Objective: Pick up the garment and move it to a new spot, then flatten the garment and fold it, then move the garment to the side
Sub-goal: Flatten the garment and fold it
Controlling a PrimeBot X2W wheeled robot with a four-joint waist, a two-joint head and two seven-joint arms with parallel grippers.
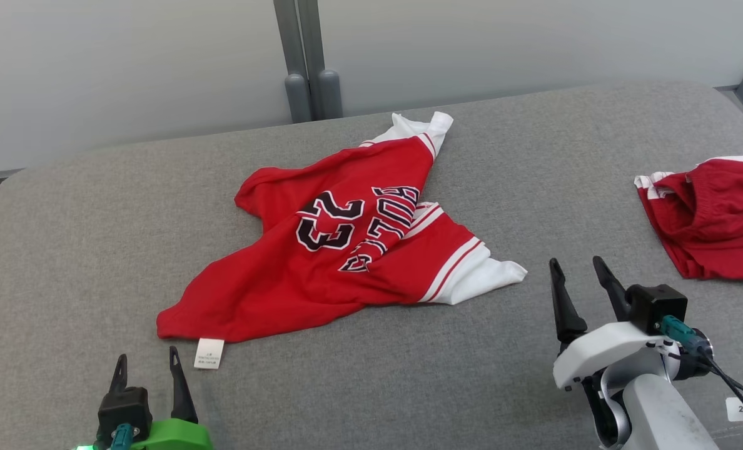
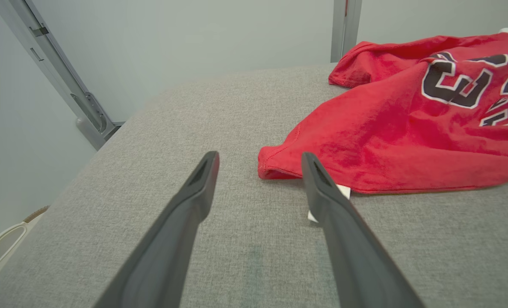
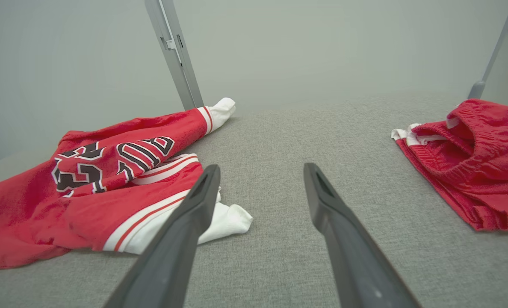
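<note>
The garment point(image 1: 346, 250) is a red jersey with black-and-white lettering and white sleeve ends, lying crumpled in the middle of the grey table point(image 1: 96, 237). A white label point(image 1: 209, 354) sticks out at its near-left corner. My left gripper point(image 1: 148, 366) stands open just short of that corner, nothing between its fingers; in the left wrist view the garment point(image 2: 408, 128) lies ahead and to the right of the left gripper point(image 2: 259, 161). My right gripper point(image 1: 578, 270) is open and empty, right of the white sleeve end point(image 1: 490, 278). In the right wrist view the garment point(image 3: 100, 192) lies left of the right gripper point(image 3: 260, 173).
A second red garment with an elastic waistband point(image 1: 715, 215) lies folded at the table's right edge, also seen as red cloth point(image 3: 472, 158) in the right wrist view. Grey posts point(image 1: 306, 62) stand behind the table against a pale wall. Bare table lies between both garments.
</note>
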